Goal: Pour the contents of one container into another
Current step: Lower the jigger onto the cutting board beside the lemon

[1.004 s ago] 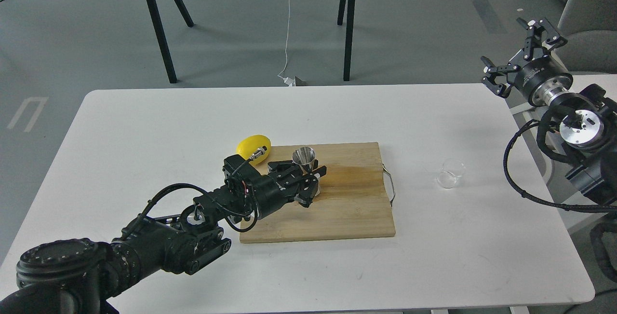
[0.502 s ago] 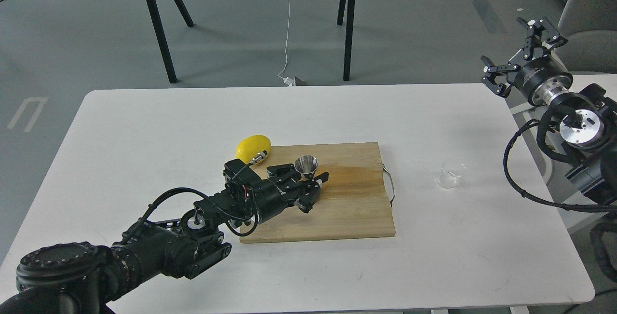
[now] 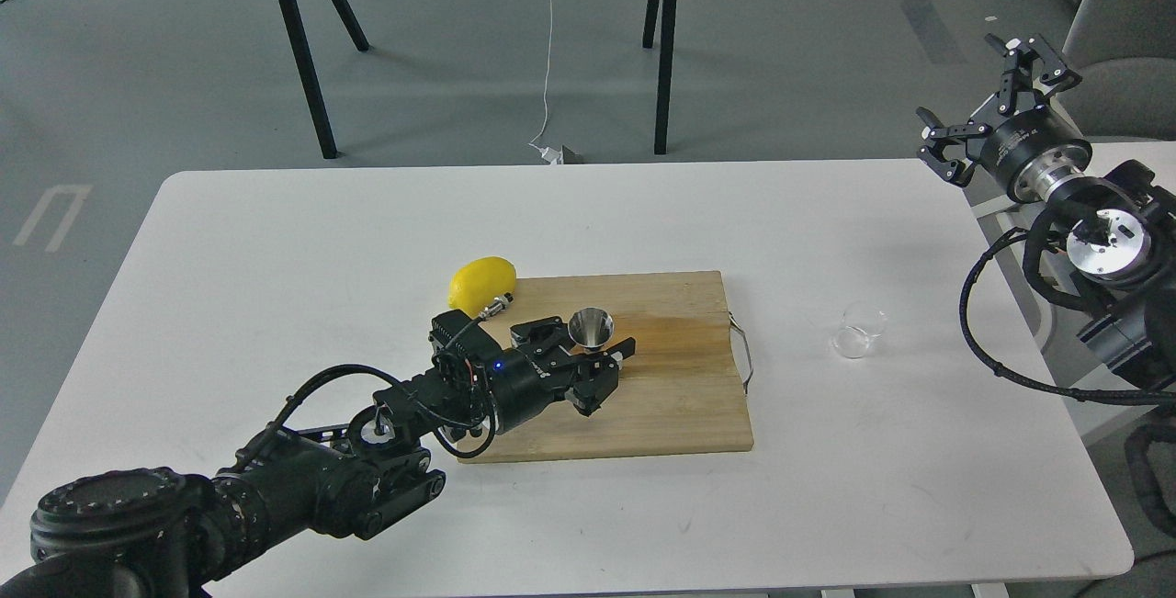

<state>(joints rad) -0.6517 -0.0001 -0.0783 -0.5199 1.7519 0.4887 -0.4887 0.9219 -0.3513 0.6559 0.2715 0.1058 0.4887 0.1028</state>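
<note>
Down and slightly right went the left gripper (image 3: 591, 361) with the jigger (image 3: 590, 328), which sat lower over the board (image 3: 680, 396) than a moment before, jaws clenched on its waist, cup upright, near the board's far-left corner beside the lemon (image 3: 480, 284). Off by the table's (image 3: 276, 240) right edge the tumbler (image 3: 859, 330) stood alone and untouched. High past the far-right corner, the right gripper (image 3: 978, 107) hung spread and empty. Nothing poured, I'd say; the tumbler needed picking up first.
</note>
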